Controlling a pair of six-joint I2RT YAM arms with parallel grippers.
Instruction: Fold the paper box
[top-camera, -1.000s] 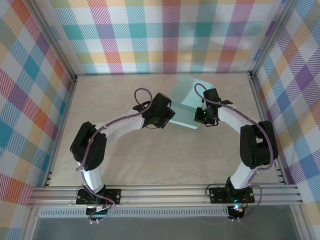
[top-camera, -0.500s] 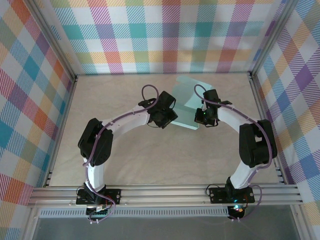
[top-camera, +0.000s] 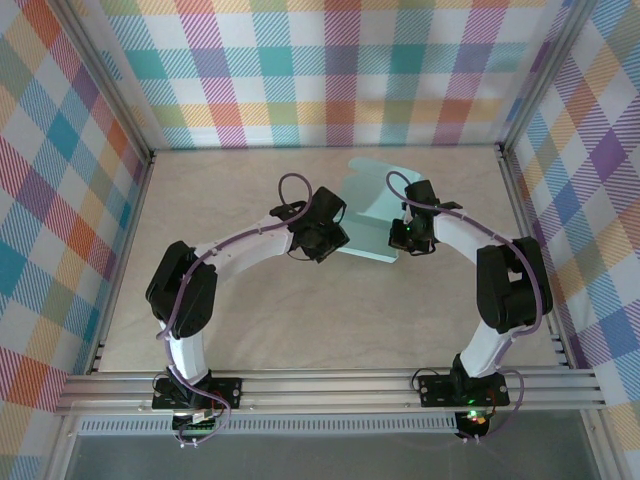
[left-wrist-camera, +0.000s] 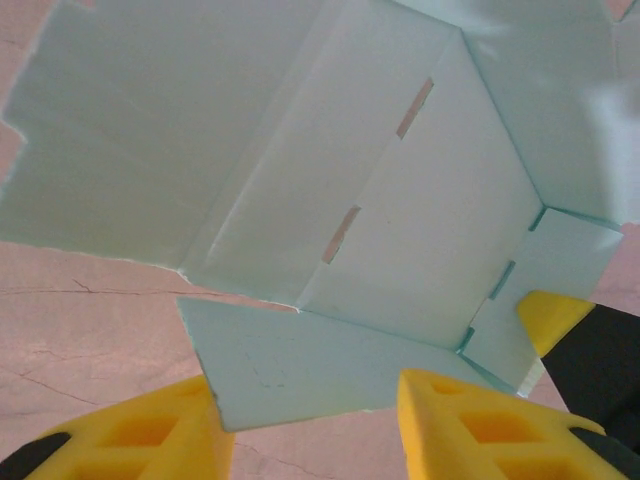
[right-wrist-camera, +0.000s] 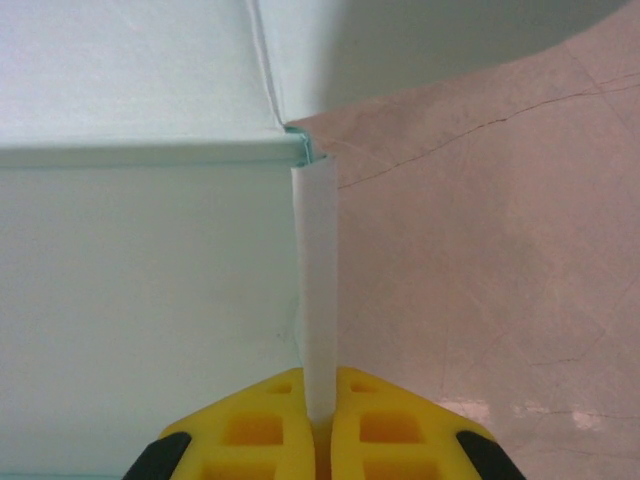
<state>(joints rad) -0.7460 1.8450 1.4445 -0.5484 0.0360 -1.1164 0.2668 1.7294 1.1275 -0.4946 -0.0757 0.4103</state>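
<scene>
The paper box (top-camera: 368, 200) lies opened out as a pale mint sheet on the far middle of the bench (top-camera: 250, 300), between the two hands. From above, its long axis runs roughly from the near side toward the back wall (top-camera: 330, 80), leaning a little to the left at the near end.

The left wrist view gives the detail that the top view lacks. It shows creased panels, two narrow slits (left-wrist-camera: 342, 234) along one fold, and a long side flap (left-wrist-camera: 320, 375) reaching toward the camera. The left hand (left-wrist-camera: 310, 432) is at the sheet's left near edge, and its yellow fingers (left-wrist-camera: 140, 440) stand apart on either side of that flap, gripping nothing.

The right hand (right-wrist-camera: 318, 400) is clenched on a narrow tab (right-wrist-camera: 320, 290) of the box. The right wrist view shows this tab edge-on, standing upright from the corner where two panels meet. In the top view this hand (top-camera: 408, 236) sits at the sheet's right edge.
</scene>
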